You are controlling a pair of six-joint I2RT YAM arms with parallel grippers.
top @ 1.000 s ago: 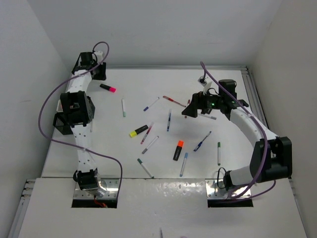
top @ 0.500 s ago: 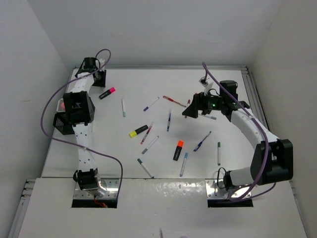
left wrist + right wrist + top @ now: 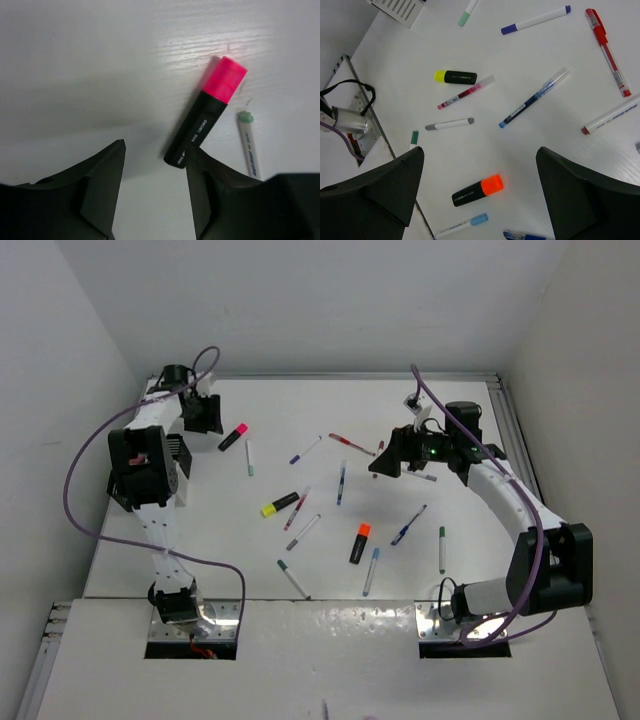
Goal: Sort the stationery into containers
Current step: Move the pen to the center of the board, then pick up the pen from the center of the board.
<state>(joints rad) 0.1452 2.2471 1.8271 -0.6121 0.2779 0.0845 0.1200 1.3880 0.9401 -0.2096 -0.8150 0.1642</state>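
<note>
A pink-capped black highlighter [image 3: 233, 436] lies at the back left of the table. In the left wrist view it [image 3: 205, 120] lies slanted, its black end touching my right finger [image 3: 200, 175]. My left gripper [image 3: 156, 150] is open and empty just left of it, as the top view [image 3: 208, 418] also shows. My right gripper [image 3: 385, 462] is open and empty, held above the table's middle. Below it [image 3: 480, 195] lie the orange highlighter [image 3: 477, 190], a yellow highlighter [image 3: 455, 77] and several pens. A white mesh holder [image 3: 177, 453] stands by the left arm.
Pens lie scattered over the middle: a red pen [image 3: 350, 444], a blue pen [image 3: 341, 482], a mint-capped pen [image 3: 250, 457], a dark green pen [image 3: 441, 548]. The yellow highlighter [image 3: 279, 505] and orange highlighter [image 3: 360, 543] lie among them. Walls close the left, back and right.
My left gripper has moved a little toward the front, still at the back left. The pink highlighter has shifted right and turned. The right arm has hardly moved.
</note>
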